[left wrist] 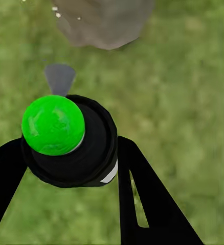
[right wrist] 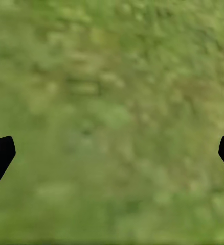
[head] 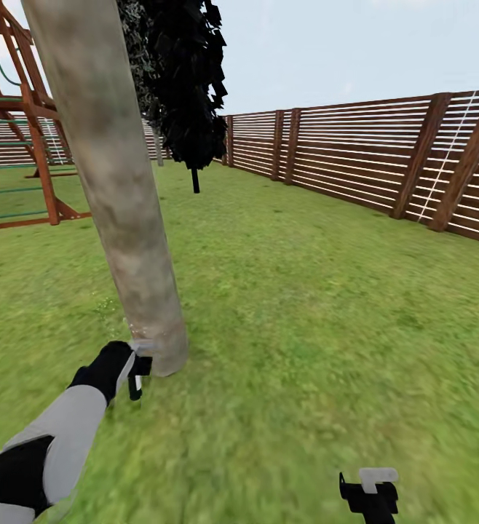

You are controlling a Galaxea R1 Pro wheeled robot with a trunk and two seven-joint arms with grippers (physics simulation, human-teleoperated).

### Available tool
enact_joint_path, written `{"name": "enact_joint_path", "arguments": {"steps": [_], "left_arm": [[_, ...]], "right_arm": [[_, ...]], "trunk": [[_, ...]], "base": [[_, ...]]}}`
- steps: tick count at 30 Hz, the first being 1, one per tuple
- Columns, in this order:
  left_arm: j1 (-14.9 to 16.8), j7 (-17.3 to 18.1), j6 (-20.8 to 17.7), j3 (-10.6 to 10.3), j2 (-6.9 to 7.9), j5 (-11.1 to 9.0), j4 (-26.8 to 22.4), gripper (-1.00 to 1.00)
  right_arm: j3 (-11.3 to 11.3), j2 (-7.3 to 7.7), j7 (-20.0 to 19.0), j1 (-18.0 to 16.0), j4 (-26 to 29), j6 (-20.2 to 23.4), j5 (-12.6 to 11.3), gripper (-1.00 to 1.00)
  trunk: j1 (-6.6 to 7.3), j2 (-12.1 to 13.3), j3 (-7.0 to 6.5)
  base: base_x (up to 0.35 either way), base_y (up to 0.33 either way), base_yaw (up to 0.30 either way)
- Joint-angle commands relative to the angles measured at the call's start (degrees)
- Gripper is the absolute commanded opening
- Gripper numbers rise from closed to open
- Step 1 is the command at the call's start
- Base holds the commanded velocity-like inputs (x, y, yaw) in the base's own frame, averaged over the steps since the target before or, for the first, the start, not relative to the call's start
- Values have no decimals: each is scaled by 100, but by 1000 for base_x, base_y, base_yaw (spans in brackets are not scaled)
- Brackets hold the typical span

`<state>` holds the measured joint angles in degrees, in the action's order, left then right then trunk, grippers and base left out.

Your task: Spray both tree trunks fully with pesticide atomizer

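The left arm [head: 65, 429] reaches low, its gripper [left wrist: 71, 153] clasping the atomizer [left wrist: 66, 138] beside the trunk [head: 116, 204]; the right gripper [right wrist: 112, 153] hangs spread over grass [head: 327, 306].

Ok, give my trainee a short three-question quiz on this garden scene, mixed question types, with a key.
1. True or false: the left gripper holds the pesticide atomizer.
2. Multiple choice: the atomizer's nozzle points toward A) the wooden fence, B) the base of the leaning tree trunk, C) the play frame.
3. Fill in: the right gripper is ____ over bare grass.

Key: 1 true; 2 B; 3 open.
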<state>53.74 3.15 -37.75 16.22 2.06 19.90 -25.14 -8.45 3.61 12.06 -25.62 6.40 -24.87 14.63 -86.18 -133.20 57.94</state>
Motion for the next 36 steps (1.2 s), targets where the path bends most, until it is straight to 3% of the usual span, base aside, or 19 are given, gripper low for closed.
{"name": "enact_joint_path", "arguments": {"steps": [1, 3, 5, 6, 8, 10, 11, 13, 15, 17, 19, 20, 23, 24, 27, 28, 36], "left_arm": [[100, 48, -66, 38, 20, 49, -4, -100], [184, 261, -99, 23, 117, 68, -11, -100], [203, 641, -116, 20, 476, 76, -11, -100], [204, 711, -114, 18, 544, 76, -10, -100], [213, 758, -113, 18, 493, 76, -12, -100], [300, 760, -141, -6, 52, 95, -18, -100], [362, 758, -149, -5, -8, 96, -16, -100], [469, 770, -177, 1, 6, 96, -12, -100], [540, 822, -394, 9, 331, 77, -134, -100], [554, 955, -443, 7, 540, 76, -184, -100], [565, 1058, -468, -3, 502, 85, -200, -100], [647, 1073, -483, -4, 345, 94, -207, -100], [882, 1080, -755, -5, 177, 94, -215, -100], [963, 1088, -925, -7, 208, 93, -218, -100], [1003, 1094, -1015, -8, 568, 93, -287, -100], [1002, 1093, -1019, -12, 628, 97, -298, -100], [998, 1091, -1024, -13, 577, 98, -316, -100]], "right_arm": [[-42, -1, 16, -4, -7, -18, 59, 100], [-43, -1, 18, -4, -7, -18, 58, 100], [-47, -1, 24, -4, -6, -18, 58, 100], [-49, -1, 24, -4, -2, -18, 58, 100], [-50, -1, 25, -4, 0, -18, 58, 100], [-51, -1, 30, -4, 1, -18, 58, 100], [-51, -1, 32, -4, 1, -18, 58, 100], [-51, -1, 33, -4, 1, -18, 58, 100], [-51, -1, 34, -5, 1, -18, 58, 100], [-51, -1, 34, -4, 1, -18, 58, 100], [-51, -1, 34, -4, 1, -18, 58, 100], [-51, -1, 34, -4, 1, -18, 58, 100], [-51, -1, 34, -4, 3, -18, 58, 100], [-51, -1, 34, -4, 4, -18, 58, 100], [-51, -1, 34, -4, 2, -18, 58, 100], [-51, -1, 34, -4, 2, -18, 58, 100], [-51, -1, 34, -5, 1, -18, 58, 100]], "trunk": [[0, -2, 6], [0, -2, 6], [0, -2, 6], [0, -2, 6], [0, -2, 6], [0, -2, 6], [0, -2, 6], [0, -2, 6], [0, -2, 6], [0, -2, 6], [0, -2, 6], [0, -2, 6], [0, -2, 6], [0, -2, 6], [0, -2, 6], [0, -2, 6], [0, -2, 6]], "base": [[0, 0, 0], [0, 0, 0], [0, 0, 0], [0, 0, 0], [0, 0, 0], [0, 0, 19], [0, 0, 136], [0, 0, 218], [0, 0, 266], [0, 0, 179], [0, 0, 43], [0, 0, 7], [0, 0, 2], [0, 0, 0], [0, 0, 0], [0, 0, 0], [0, -125, 0]]}}
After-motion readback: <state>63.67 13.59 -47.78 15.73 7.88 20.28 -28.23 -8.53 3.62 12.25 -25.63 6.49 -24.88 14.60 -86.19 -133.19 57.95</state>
